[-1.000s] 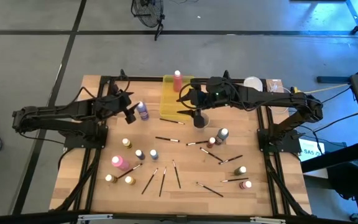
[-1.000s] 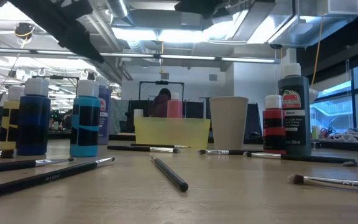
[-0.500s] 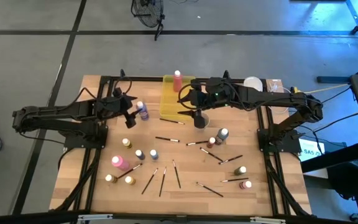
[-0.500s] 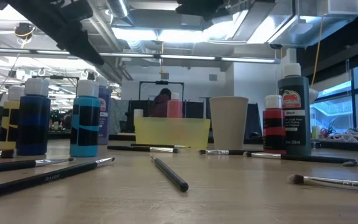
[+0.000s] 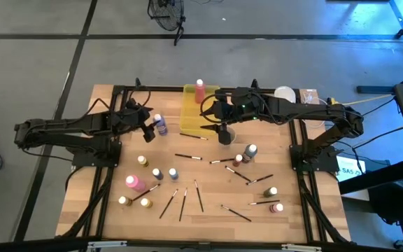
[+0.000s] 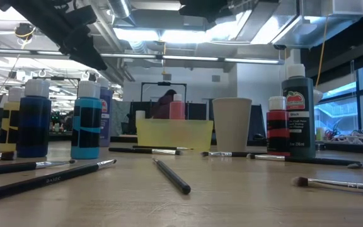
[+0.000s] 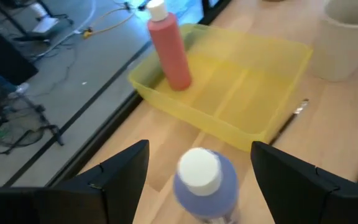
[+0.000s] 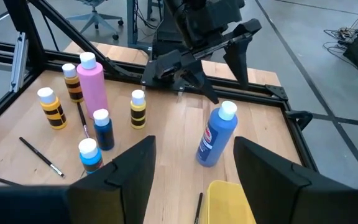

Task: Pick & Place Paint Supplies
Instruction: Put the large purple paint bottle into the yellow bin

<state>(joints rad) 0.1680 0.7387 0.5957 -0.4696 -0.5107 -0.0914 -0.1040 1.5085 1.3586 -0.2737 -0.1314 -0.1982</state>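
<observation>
Done: one pink bottle (image 5: pixel 200 91) in tray (image 5: pixel 191 117), upper centre.
Left: purple bottle (image 5: pixel 160 125), scattered bottles, brushes.
Jaws: left gripper (image 5: pixel 147 131) released beside purple bottle; right gripper (image 5: pixel 211 110) parted, empty.

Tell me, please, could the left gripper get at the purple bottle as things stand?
Probably yes: the left gripper is open right behind the upright purple bottle, a finger on each side, nothing between.

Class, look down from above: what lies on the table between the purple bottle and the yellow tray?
Nothing: bare wood between purple bottle and yellow tray, shown in the high view.
</observation>
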